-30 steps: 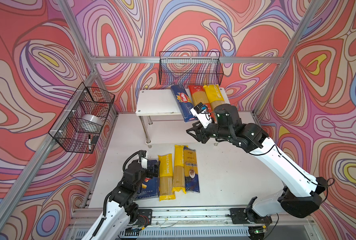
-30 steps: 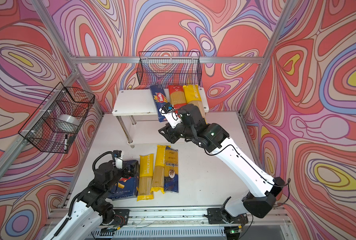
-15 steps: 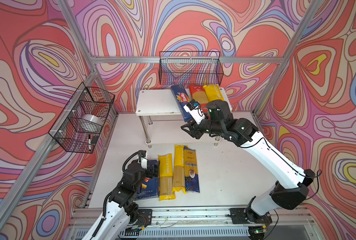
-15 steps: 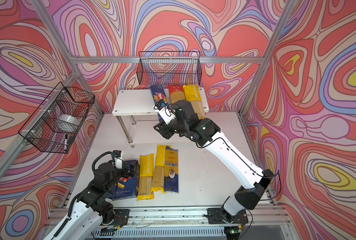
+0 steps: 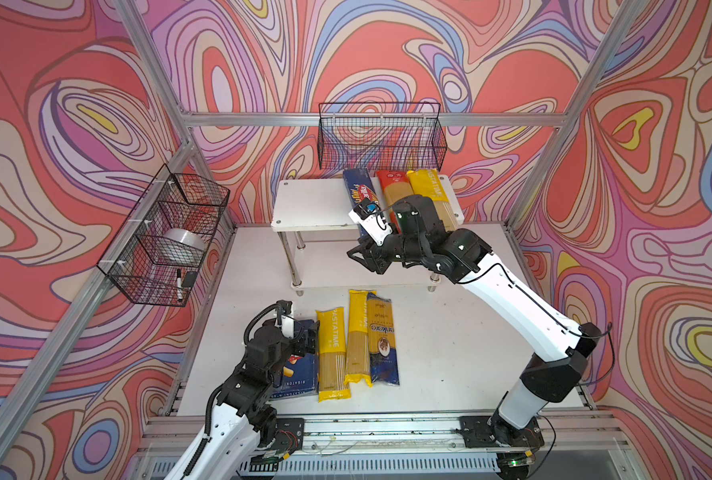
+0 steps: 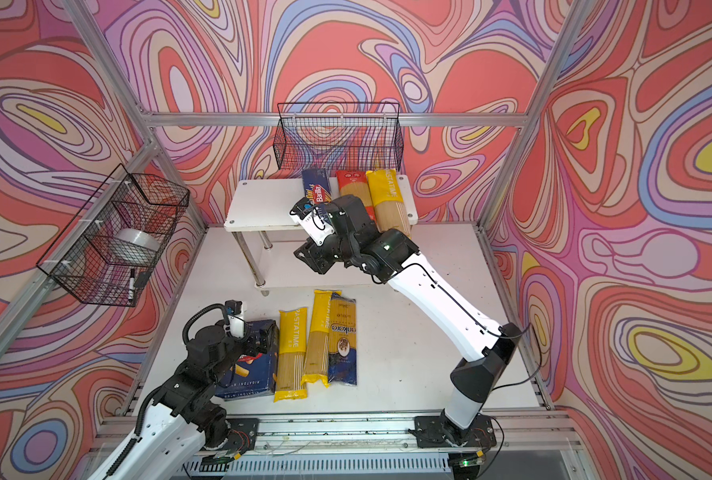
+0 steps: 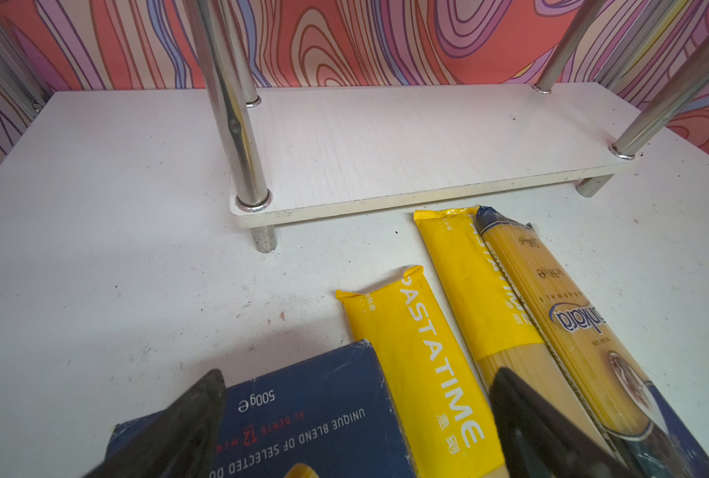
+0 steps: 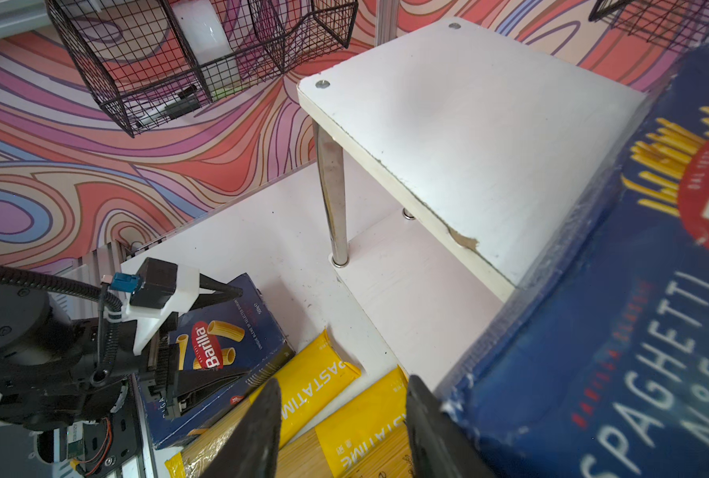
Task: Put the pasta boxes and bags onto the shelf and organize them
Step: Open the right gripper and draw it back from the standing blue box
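The shelf [image 5: 308, 203] stands at the back. On its top board lie the long blue Barilla spaghetti box [image 5: 358, 187], a red bag [image 5: 393, 185] and a yellow bag [image 5: 429, 189]. My right gripper [image 5: 364, 262] hangs open in front of the shelf, just beside the spaghetti box's [image 8: 634, 310] near end, with nothing between its fingers [image 8: 257, 426]. On the table lie the rigatoni box [image 5: 300, 374], two yellow PASTATIME bags [image 5: 331, 349] [image 5: 358, 332] and a dark blue bag [image 5: 381, 340]. My left gripper [image 7: 356, 372] is open over the rigatoni box [image 7: 311, 414].
A black wire basket [image 5: 381, 137] hangs on the back wall above the shelf. Another basket [image 5: 167, 232] on the left wall holds a tape roll and a marker. The lower shelf board [image 7: 406, 140] is bare between chrome legs. Aluminium frame posts stand at the corners.
My right arm has swung a little to the left along the shelf's front, its gripper staying open. The left arm and the other packets have not moved, but the spaghetti box's near end has shifted left.
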Available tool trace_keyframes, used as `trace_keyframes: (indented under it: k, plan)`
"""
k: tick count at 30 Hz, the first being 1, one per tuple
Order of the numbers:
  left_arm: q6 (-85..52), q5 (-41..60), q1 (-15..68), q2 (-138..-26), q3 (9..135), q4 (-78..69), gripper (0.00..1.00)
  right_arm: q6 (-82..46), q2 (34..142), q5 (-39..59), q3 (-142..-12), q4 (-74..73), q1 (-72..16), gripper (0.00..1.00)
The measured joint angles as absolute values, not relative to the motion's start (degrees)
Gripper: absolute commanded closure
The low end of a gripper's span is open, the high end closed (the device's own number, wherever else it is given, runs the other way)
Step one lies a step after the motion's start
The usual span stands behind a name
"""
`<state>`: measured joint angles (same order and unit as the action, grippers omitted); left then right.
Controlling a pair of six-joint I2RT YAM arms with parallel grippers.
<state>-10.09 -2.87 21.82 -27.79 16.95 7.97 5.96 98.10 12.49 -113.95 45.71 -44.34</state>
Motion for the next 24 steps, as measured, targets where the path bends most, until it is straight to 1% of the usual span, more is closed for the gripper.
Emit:
trace_keyframes:
  k: [13, 24]
  plan:
    - [-10.1, -2.9, 21.8, -27.1, 17.0, 8.0, 0.00, 7.0, 102.3, 14.5, -116.5, 43.8, -44.9, 0.50]
    - [-10.1, -2.9, 21.8, -27.1, 17.0, 8.0, 0.00, 7.5, 103.1, 16.0, -118.0, 44.1, -45.0, 0.50]
